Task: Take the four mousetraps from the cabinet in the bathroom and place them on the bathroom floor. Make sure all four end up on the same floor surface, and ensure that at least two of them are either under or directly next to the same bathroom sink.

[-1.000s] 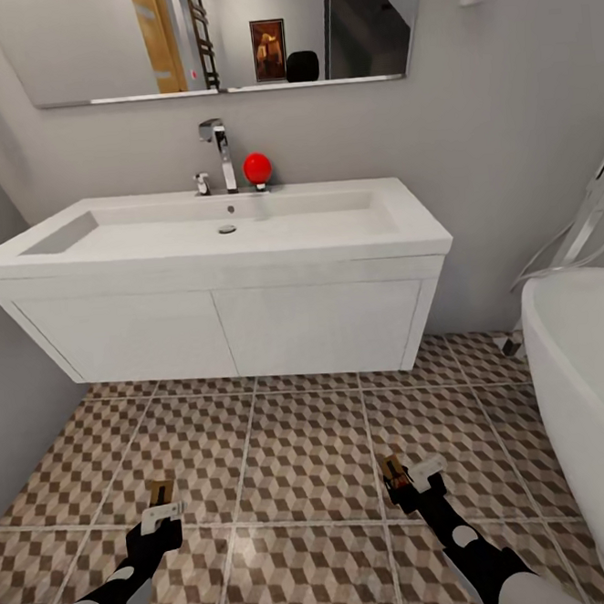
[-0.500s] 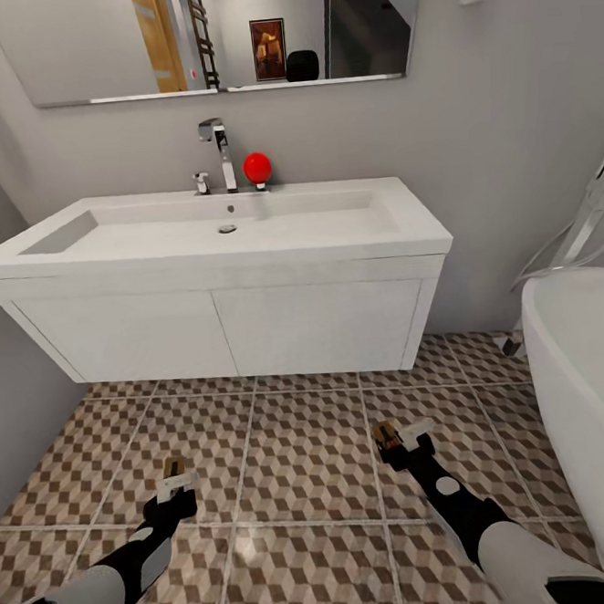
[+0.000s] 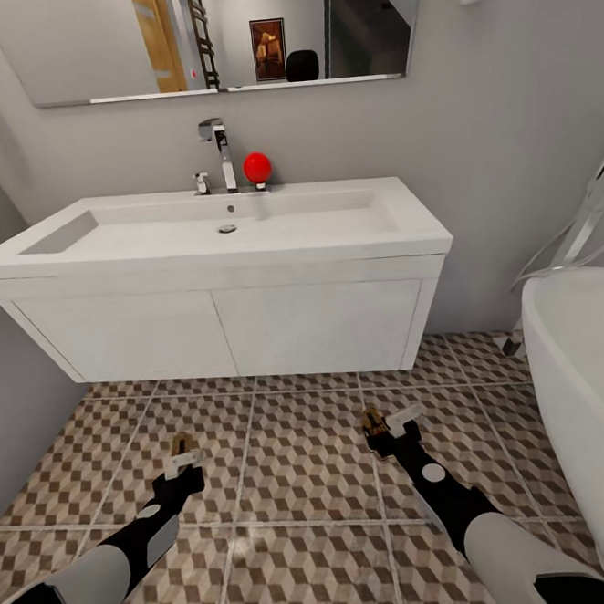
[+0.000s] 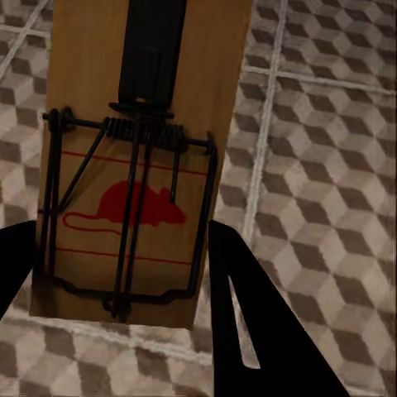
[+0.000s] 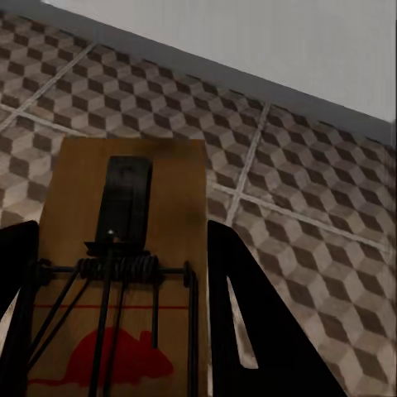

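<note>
- Left hand (image 3: 183, 461): black fingers pinch a small flat rectangular brown wooden mousetrap (image 3: 180, 444), held low over the floor. In the left wrist view the left hand (image 4: 124, 273) has one dark finger (image 4: 248, 314) on each long edge of the board (image 4: 136, 157); smooth wood grain, a coiled dark wire spring across the middle, a bent wire bail, a flat black plate and a red printed mouse outline.
- Right hand (image 3: 393, 433): pinches a second brown wooden mousetrap (image 3: 375, 424), also just above the floor. In the right wrist view the right hand (image 5: 120, 314) shows a black finger (image 5: 248, 322) on each side of the board (image 5: 124, 248); same coiled spring, black plate and red mouse print.
- Bathroom floor (image 3: 306, 448): large square tiles with a matte brown, beige and cream cube pattern and pale grout lines. Both traps hang over the tiles in front of the sink, well apart from each other; I cannot tell whether either one touches the tiles.
- Bathroom sink (image 3: 241, 234): long white rectangular box-shaped basin, smooth and glossy, hung on the grey wall with a gap beneath; two flat door fronts below.
- Angular chrome faucet (image 3: 220, 149) stands at the back rim, with a shiny red ball (image 3: 256, 168) just beside it.
- Frameless wall mirror (image 3: 205, 36) above; curved white bathtub rim (image 3: 572, 352) on the right.
</note>
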Tool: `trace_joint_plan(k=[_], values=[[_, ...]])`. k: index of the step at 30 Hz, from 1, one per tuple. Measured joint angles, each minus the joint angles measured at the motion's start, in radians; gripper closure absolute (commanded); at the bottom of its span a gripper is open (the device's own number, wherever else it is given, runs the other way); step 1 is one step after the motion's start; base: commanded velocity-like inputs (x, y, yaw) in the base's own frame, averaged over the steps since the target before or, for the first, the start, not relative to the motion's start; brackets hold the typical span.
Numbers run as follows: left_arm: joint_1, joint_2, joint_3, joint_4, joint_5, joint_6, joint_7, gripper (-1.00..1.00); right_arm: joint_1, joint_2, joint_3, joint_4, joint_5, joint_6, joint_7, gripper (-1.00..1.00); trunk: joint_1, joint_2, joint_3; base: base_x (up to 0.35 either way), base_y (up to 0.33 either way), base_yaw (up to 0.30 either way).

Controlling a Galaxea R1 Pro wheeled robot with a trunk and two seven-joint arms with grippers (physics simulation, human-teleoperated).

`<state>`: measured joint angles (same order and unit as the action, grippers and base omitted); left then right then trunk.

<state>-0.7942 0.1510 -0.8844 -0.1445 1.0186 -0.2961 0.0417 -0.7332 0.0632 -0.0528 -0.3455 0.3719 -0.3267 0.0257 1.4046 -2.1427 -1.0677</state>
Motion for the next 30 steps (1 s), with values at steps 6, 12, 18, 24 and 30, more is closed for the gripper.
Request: trace_joint_plan(k=[6,12,18,24,30], values=[[0.000,0.000,-0.001,-0.038,0.000,-0.004,0.000,1.00,0.002,-0.002,0.006,-0.043,-0.002,0.003,-0.001,1.00,0.000,0.000,0.000,0.000,0.000,0.000],[0.000,0.000,-0.001,-0.040,0.000,-0.007,0.000,1.00,0.016,-0.002,0.010,-0.046,-0.001,-0.003,-0.003,1.00,0.000,0.000,-0.001,0.000,0.000,0.000],[0.000,0.000,-0.001,-0.041,0.001,-0.007,0.000,1.00,0.019,-0.002,0.010,-0.046,-0.001,-0.005,-0.003,1.00,0.015,-0.028,-0.022,0.000,0.000,0.000],[0.000,0.000,-0.001,-0.041,0.001,-0.007,0.000,1.00,0.019,-0.002,0.010,-0.047,-0.001,-0.006,-0.003,1.00,0.038,-0.070,-0.051,0.000,0.000,0.000],[0.000,0.000,-0.001,-0.041,0.001,-0.007,0.000,1.00,0.019,-0.002,0.010,-0.047,-0.001,-0.006,-0.003,1.00,0.061,-0.112,-0.079,0.000,0.000,0.000]])
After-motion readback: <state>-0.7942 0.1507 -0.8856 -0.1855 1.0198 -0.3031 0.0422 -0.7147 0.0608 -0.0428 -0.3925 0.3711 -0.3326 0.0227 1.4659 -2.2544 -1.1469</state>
